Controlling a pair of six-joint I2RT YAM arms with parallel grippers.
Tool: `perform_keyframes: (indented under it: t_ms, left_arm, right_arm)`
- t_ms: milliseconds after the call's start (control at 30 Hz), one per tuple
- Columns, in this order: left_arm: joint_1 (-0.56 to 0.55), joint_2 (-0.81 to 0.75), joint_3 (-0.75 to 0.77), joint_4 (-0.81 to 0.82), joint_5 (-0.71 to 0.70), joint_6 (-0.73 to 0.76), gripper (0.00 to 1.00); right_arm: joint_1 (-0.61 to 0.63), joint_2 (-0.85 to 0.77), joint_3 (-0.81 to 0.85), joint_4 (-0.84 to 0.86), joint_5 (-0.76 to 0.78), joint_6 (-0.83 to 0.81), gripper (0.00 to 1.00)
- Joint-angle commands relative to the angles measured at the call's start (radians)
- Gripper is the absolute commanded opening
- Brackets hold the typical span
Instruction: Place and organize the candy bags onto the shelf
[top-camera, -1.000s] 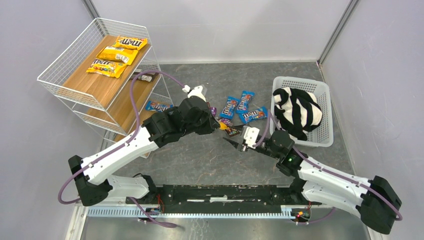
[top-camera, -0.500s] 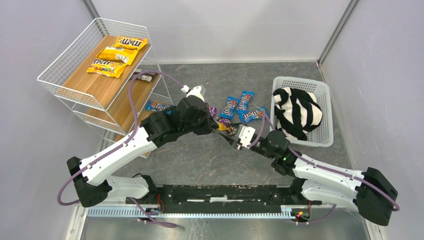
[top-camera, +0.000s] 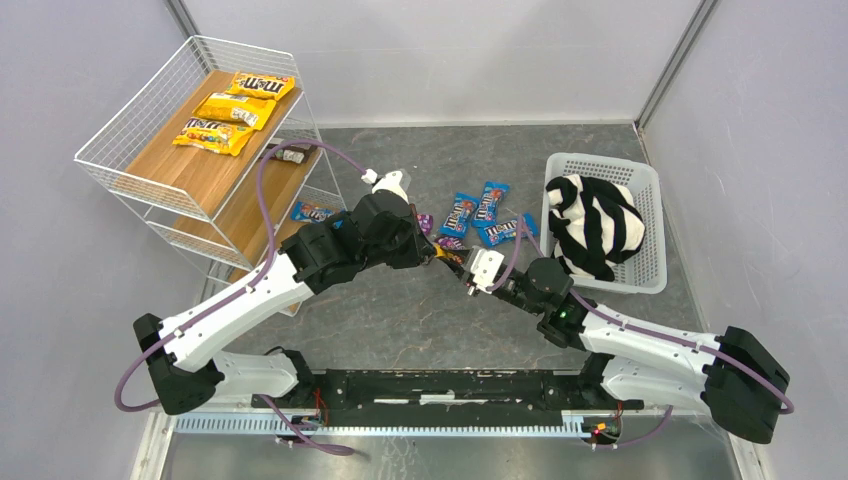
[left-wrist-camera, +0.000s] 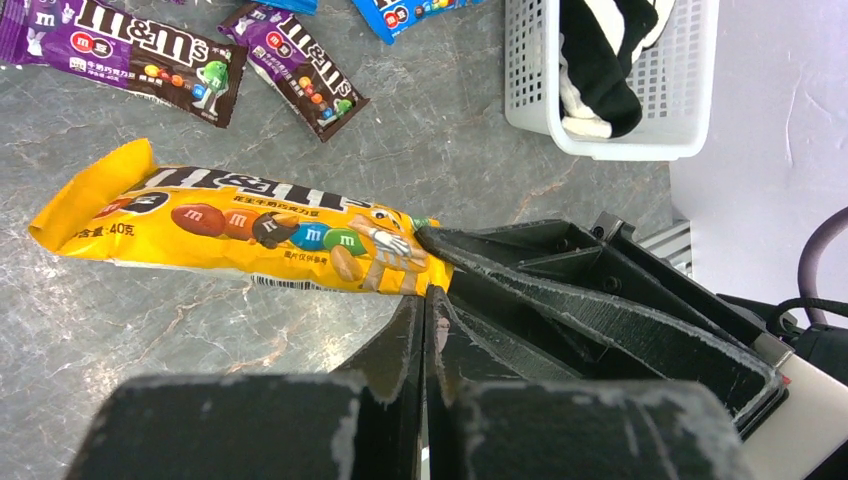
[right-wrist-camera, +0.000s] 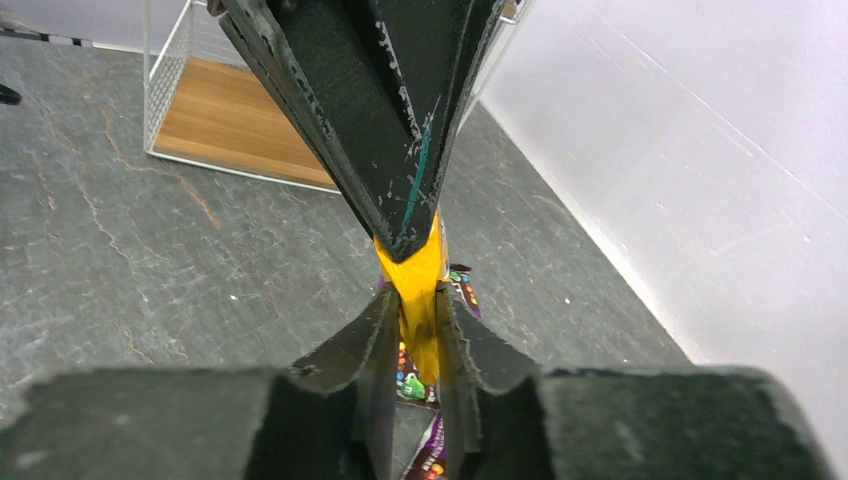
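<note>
Yellow candy bag (left-wrist-camera: 240, 235), held above the counter (top-camera: 400, 320) with its long axis running sideways from the left pincer (left-wrist-camera: 425, 300) pinching one end; right pincer (right-wrist-camera: 415, 330) flanks that same end, grip not determinable; shelf (top-camera: 190, 150) lies on the left pincer's side.

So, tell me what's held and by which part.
The left fingers pinch the yellow candy bag by one short end. The right fingers bracket that same end; whether they grip yet cannot be told.
</note>
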Motion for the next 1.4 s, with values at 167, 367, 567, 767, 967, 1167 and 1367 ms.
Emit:
perform_keyframes:
  t_ms: [167,367,567,767,967,1167,1367]
  left_arm:
    - [0.009,-0.035,0.067,-0.001,0.026,0.094,0.34]
    - [0.011,-0.037,0.308,-0.098,-0.004,0.223,0.73]
    - [0.011,-0.066,0.621,-0.118,0.019,0.395,0.91]
    - [0.012,-0.132,0.801,-0.033,0.011,0.530,0.92]
    - [0.011,-0.220,0.809,0.036,-0.050,0.574,0.93]
    - [0.011,-0.250,0.834,0.028,-0.071,0.592,0.93]
    - [0.012,-0.254,0.855,-0.018,-0.092,0.590,0.93]
  right_arm:
    - [0.004,0.005,0.077,0.030,-0.012,0.011,0.01]
    - [0.004,0.003,0.098,0.035,-0.002,0.031,0.01]
    - [0.006,0.023,0.190,0.068,-0.037,0.078,0.01]
    - [0.045,0.111,0.380,0.179,-0.107,0.151,0.01]
    - [0.153,0.329,0.719,0.136,-0.145,0.079,0.01]
    - [0.225,0.572,1.056,0.067,-0.064,0.024,0.01]
    - [0.281,0.827,1.433,-0.087,0.050,-0.031,0.01]
